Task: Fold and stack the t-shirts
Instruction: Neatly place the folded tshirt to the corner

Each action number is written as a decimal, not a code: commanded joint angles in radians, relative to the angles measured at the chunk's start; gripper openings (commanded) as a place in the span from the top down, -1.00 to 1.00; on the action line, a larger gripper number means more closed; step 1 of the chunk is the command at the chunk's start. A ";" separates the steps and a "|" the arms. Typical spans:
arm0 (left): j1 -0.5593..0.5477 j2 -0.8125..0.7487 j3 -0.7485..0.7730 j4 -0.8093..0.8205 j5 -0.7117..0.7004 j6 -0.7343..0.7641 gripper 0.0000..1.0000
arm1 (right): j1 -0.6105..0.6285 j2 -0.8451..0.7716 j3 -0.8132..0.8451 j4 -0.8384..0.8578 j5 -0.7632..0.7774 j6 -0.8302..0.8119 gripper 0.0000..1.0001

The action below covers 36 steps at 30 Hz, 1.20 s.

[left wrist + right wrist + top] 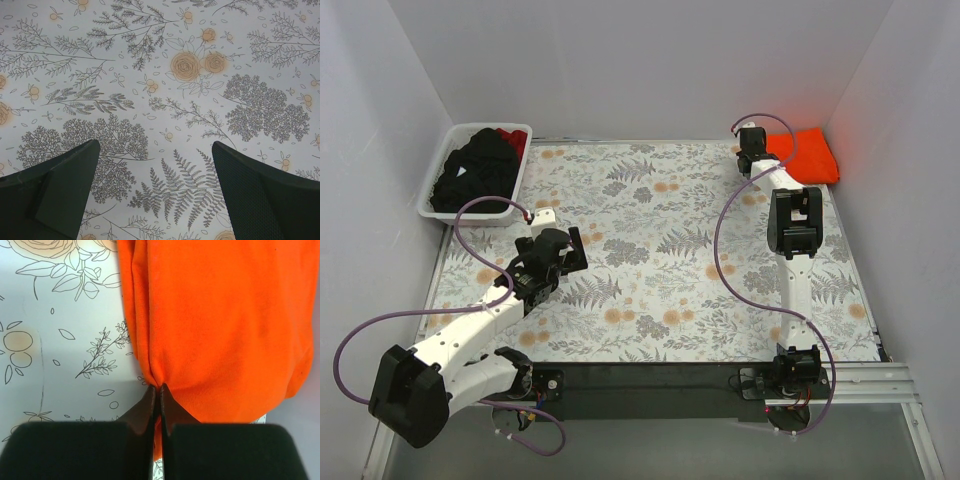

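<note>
A folded bright orange t-shirt lies in the far right corner of the table. My right gripper reaches to its left edge and is shut on a pinch of the orange t-shirt; the cloth puckers where it enters the right gripper. Black t-shirts and a dark red one lie heaped in the white basket at the far left. My left gripper hovers over the bare cloth near the basket. In the left wrist view the left gripper is open, with only the floral tablecloth between its fingers.
The floral tablecloth covers the table. White walls close the back and both sides. Purple cables loop off both arms. The arm bases sit at the near edge.
</note>
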 commanded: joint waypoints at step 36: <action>0.008 -0.125 0.003 -0.007 0.014 -0.034 -0.88 | 0.129 -0.588 -0.332 -0.028 -0.139 0.228 -0.34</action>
